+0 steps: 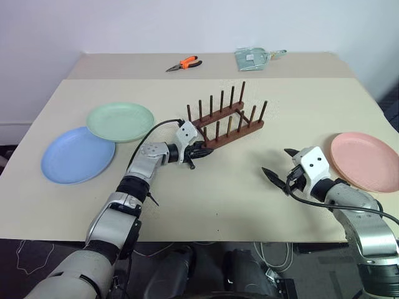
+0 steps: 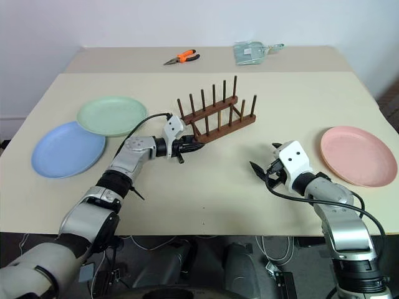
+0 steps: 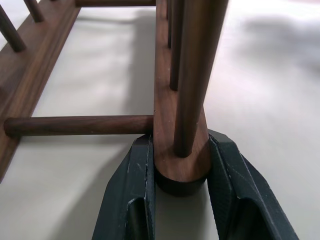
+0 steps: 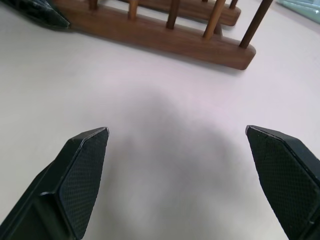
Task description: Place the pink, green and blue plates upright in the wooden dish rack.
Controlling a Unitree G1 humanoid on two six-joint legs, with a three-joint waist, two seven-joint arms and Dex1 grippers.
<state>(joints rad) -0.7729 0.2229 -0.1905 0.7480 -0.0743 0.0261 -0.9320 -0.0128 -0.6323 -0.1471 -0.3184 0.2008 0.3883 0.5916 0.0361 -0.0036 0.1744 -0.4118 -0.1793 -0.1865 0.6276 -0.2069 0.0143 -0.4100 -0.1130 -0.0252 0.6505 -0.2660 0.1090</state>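
The left pincer (image 3: 181, 192) pinches the near end of the dark brown wooden peg rack (image 1: 225, 124); the spread right pincer (image 1: 278, 166) is nearer the round pink plastic plate (image 1: 365, 161) by the table's right edge.

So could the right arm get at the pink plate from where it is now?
Probably yes. The pink plate lies flat on the table just beside the right pincer, which stands open, and nothing lies between them. It would likely have to turn, since it points toward the rack.
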